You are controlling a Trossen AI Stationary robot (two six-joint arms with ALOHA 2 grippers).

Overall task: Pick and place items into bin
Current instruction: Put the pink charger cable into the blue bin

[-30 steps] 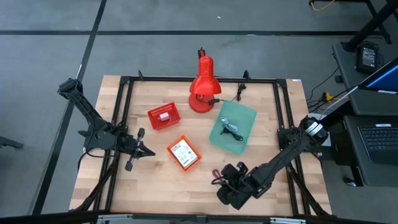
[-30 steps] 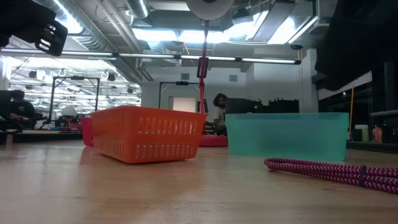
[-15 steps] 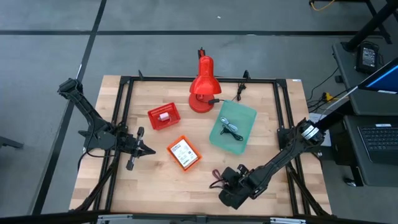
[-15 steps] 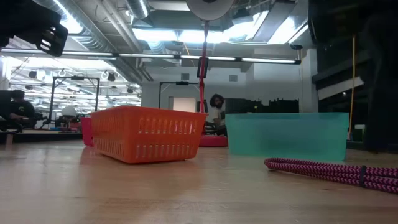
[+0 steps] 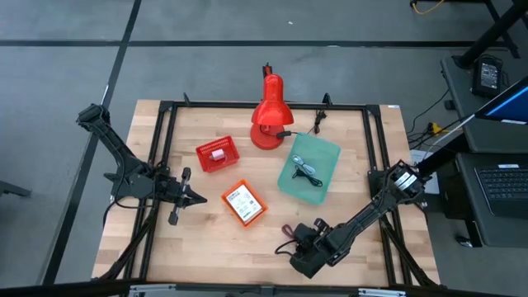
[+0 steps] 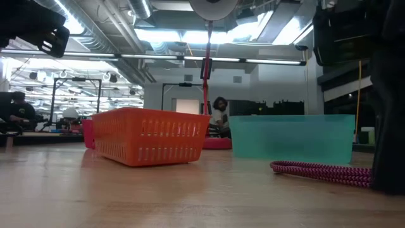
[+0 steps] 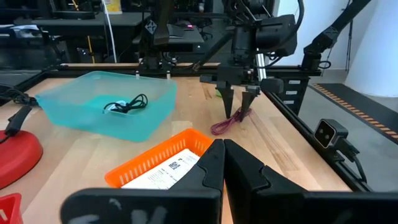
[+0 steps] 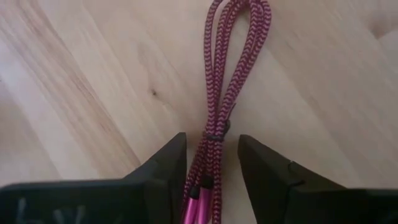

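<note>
Our right gripper (image 8: 211, 180) has its jaws spread, one finger on each side of the purple strap (image 8: 225, 93), and they do not pinch it yet. The strap lies flat on the table (image 5: 198, 247), folded into a long narrow bundle. Its long axis runs straight forward from the jaws, so the fingers stand across it, with the bound end and its pink tips between them and the loop end further away. We judge that this is the relation the next move depends on: the jaws only need to close where they are, perhaps a little lower.

In the high view this gripper (image 5: 302, 250) is at the near edge of the table, right of the middle, and the strap (image 5: 286, 235) shows just beside it. The teal bin (image 5: 327, 157) with the black cable (image 5: 307, 172) inside is farther back, and the orange basket (image 5: 244, 203) with a card is nearer to the left.

The left gripper (image 5: 183, 200) waits with jaws pressed together at the left side, well apart from the strap, so the right arm is clearly the nearer one.
</note>
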